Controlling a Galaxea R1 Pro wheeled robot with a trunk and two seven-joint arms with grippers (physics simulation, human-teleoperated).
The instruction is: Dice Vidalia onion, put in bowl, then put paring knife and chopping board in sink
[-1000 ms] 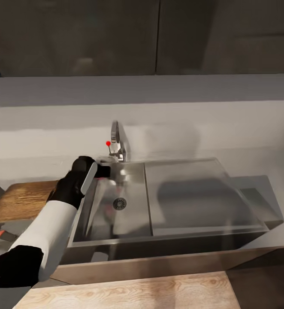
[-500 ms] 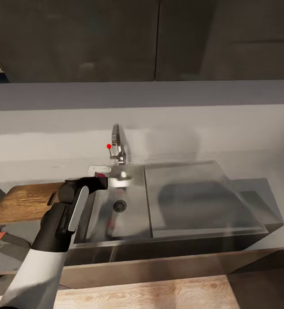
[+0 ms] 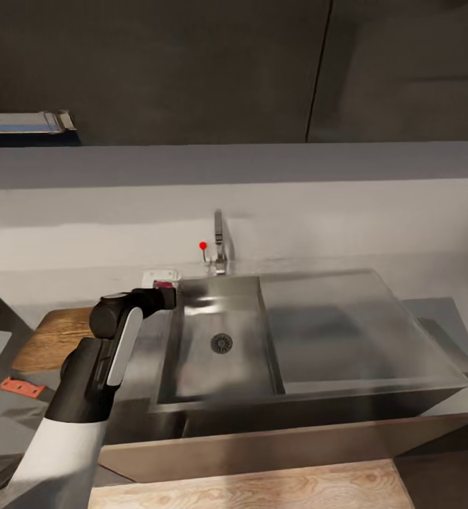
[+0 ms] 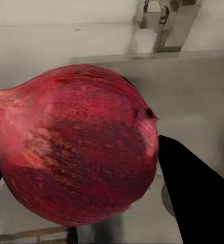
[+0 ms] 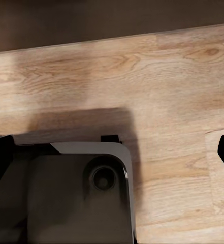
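My left hand [image 3: 165,292] grips the Vidalia onion [image 4: 76,147] beside the sink [image 3: 220,346]; I should carry it left, low, onto the chopping board [image 3: 54,338].

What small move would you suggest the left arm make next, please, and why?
Probably carry it leftward to the chopping board: the left gripper is shut on the Vidalia onion, held up at the sink's left rim, with the board lying just beside it.
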